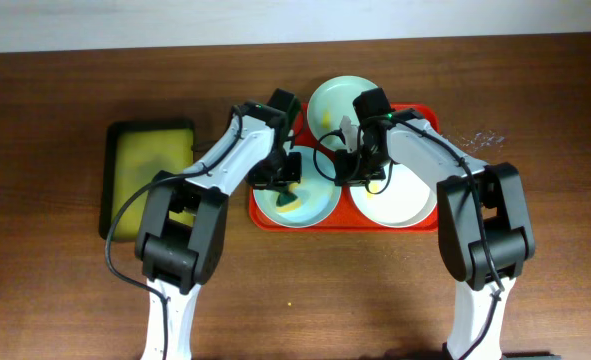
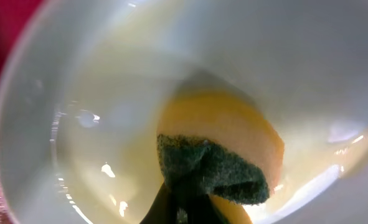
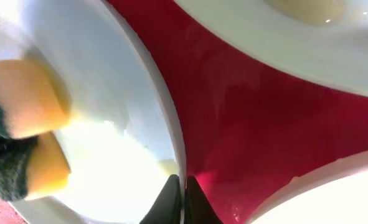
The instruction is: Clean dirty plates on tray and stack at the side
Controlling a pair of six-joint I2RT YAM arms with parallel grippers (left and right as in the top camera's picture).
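We saw a dark brown wooden table (image 1: 55, 300) filling most of the overhead view, evenly lit. Beyond its far edge ran a pale strip (image 1: 125, 20); wall or floor, we could not tell.

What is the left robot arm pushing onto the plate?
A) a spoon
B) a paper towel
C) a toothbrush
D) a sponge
D: the left gripper holds a sponge, yellow with a dark green scrubby side, pressed against the inside of the plate.
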